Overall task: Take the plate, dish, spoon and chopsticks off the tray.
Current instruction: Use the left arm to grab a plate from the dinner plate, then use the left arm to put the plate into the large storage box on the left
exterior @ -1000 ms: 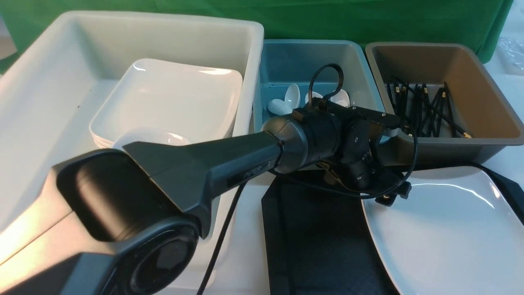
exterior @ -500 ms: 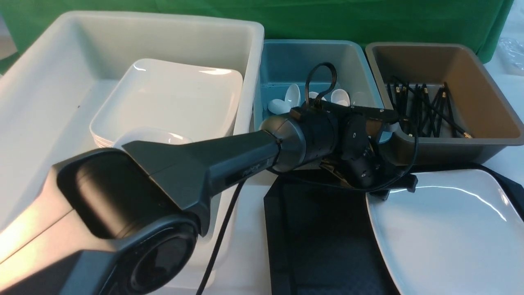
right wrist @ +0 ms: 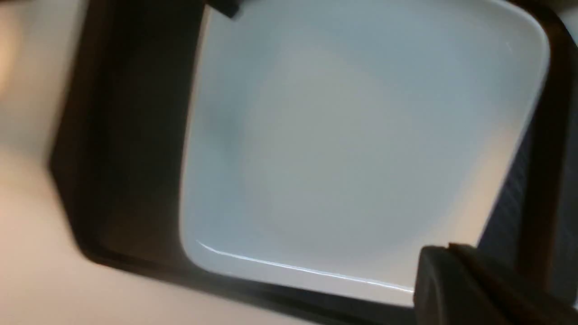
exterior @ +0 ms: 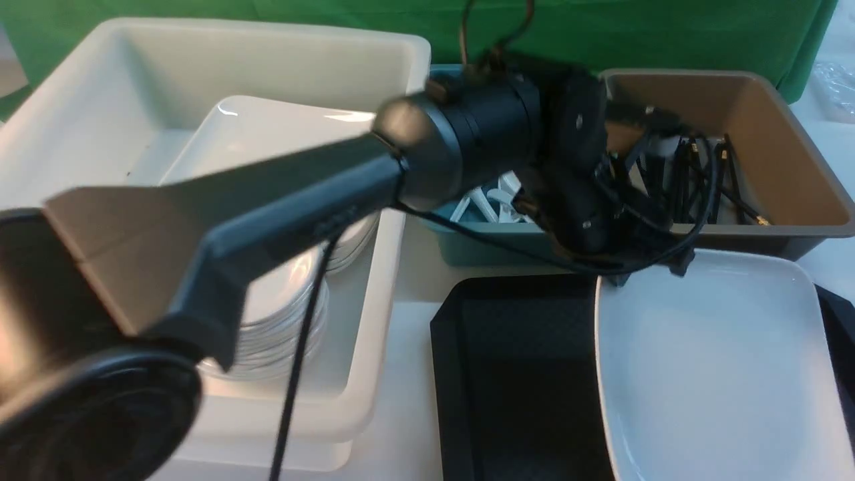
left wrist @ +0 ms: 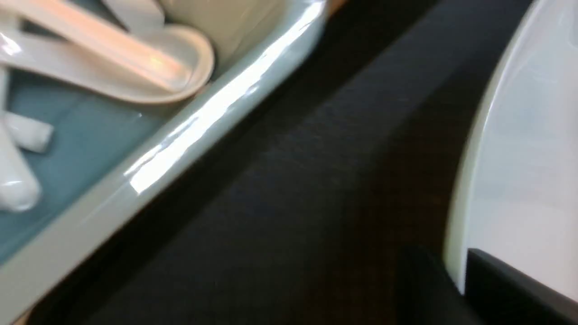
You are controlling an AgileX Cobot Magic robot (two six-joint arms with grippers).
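Observation:
The large white plate (exterior: 715, 374) is being lifted, its far edge raised off the black tray (exterior: 507, 374). My left gripper (exterior: 648, 267) is shut on the plate's far left rim. In the left wrist view the left gripper (left wrist: 456, 284) has one finger on each side of the plate's rim (left wrist: 460, 203). The right wrist view shows the plate (right wrist: 352, 149) and the tray (right wrist: 122, 135) from above. My right gripper (right wrist: 451, 280) is over the plate's edge with its jaws together. It is out of the front view.
A white tub (exterior: 394, 60) at the left holds stacked plates (exterior: 280, 133) and small dishes (exterior: 287, 321). A blue tub (exterior: 481, 250) holds several white spoons (exterior: 491, 200). A brown tub (exterior: 801, 167) holds several black chopsticks (exterior: 695, 180). My left arm crosses the blue tub.
My left arm has risen, now holding the plate's far left rim. The plate's far edge has risen off the tray.

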